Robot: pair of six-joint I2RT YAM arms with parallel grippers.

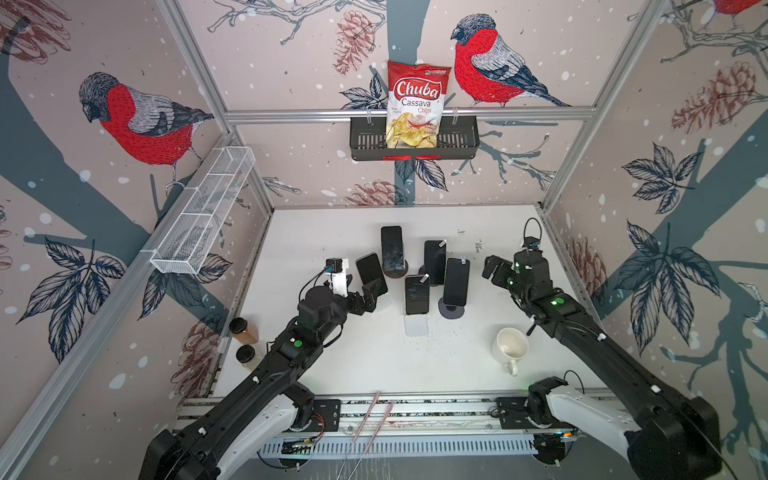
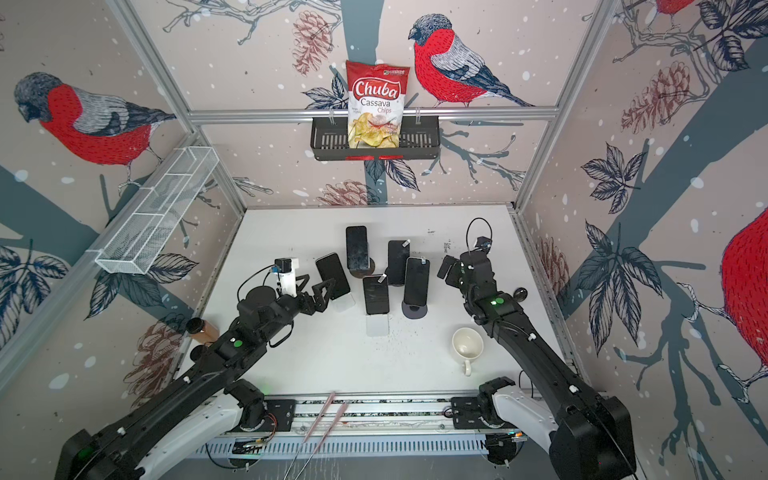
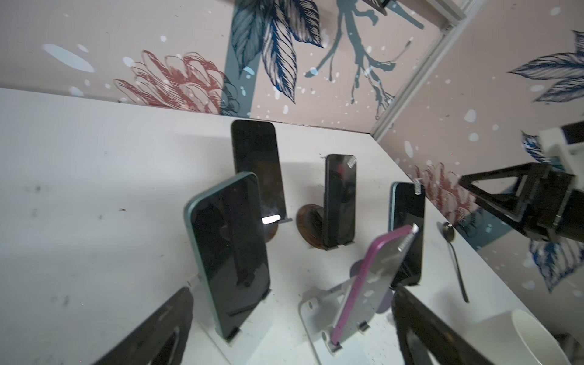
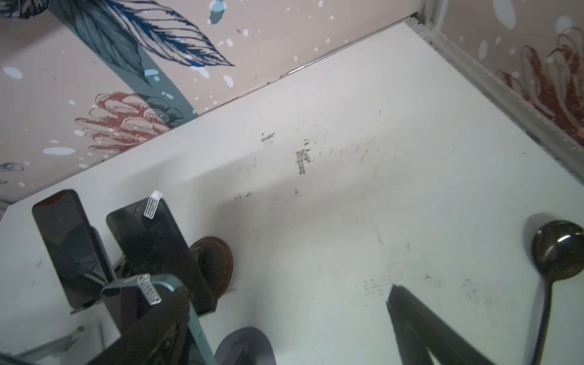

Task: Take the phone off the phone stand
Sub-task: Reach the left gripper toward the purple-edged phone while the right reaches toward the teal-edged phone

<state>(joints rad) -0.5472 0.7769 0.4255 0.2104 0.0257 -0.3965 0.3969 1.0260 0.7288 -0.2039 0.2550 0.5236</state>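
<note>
At the left edge of the white table (image 1: 332,374) two spice jars (image 1: 244,330) stand against the wall, with a white wire basket (image 1: 203,212) mounted above them. The left gripper (image 1: 365,291) hovers with its jaws spread wide, holding nothing, just beside the leftmost phone (image 1: 371,274), a teal-edged one leaning back in a clear stand (image 3: 221,335); in the left wrist view this phone sits between the two dark fingers (image 3: 151,335) but apart from both.

Four more phones crowd close by. A black phone (image 1: 392,249) stands farthest back on a round brown base (image 1: 395,272). Nearer the front, a pink-edged phone (image 1: 417,294) rests in a white stand (image 1: 416,326). Behind it is a dark phone (image 1: 434,262), and just right of that a blue-edged phone (image 1: 456,281) on a grey round base (image 1: 451,311). The pink-edged phone and its stand are the nearest neighbours on the leftmost phone's right side.

A white mug (image 1: 510,347) sits toward the front right. The right gripper (image 1: 492,270) hangs wide open and empty, near the blue-edged phone but not touching it. A dark spoon (image 4: 556,262) lies by the right wall. On the back wall a black shelf basket (image 1: 461,141) holds a bag of Chuba cassava chips (image 1: 417,104).
</note>
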